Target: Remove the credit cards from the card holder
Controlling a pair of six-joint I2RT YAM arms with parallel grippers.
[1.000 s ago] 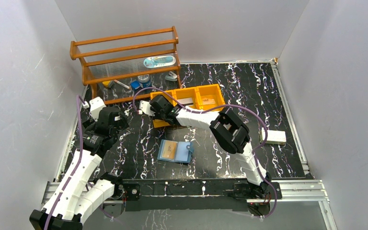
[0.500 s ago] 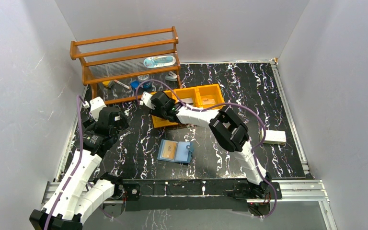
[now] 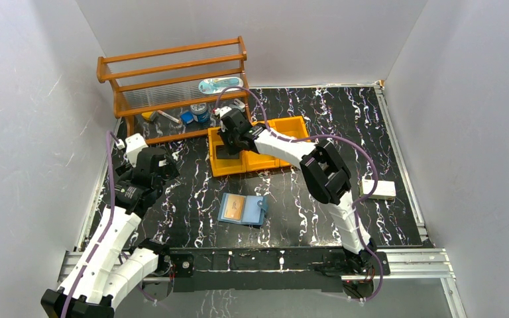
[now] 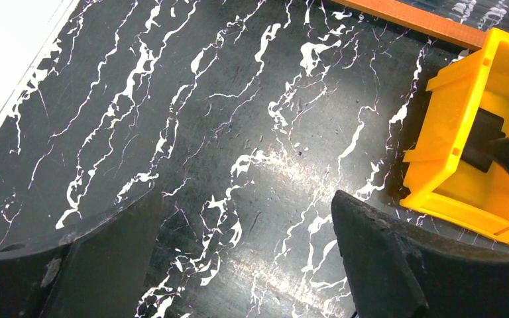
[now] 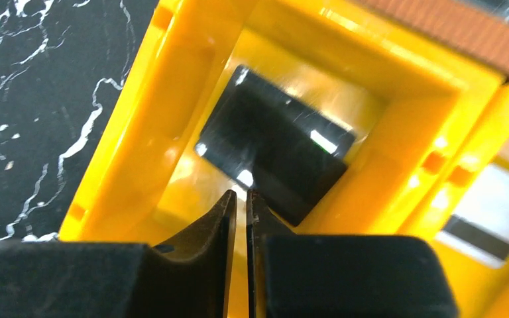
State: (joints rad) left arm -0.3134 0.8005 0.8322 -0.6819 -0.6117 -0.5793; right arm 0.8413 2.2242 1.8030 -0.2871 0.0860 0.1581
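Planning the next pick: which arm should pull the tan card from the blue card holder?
Right, likely: the right gripper, empty over the orange tray, is nearer the card holder than the open left gripper.

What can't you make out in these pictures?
Top view: the right arm covers the tray's middle compartment.
Top view: things under the shelf are too small to name.
Top view: the holder's pockets may hide cards.
Right wrist view: the dark card is blurred; the pale card is cut by the edge.
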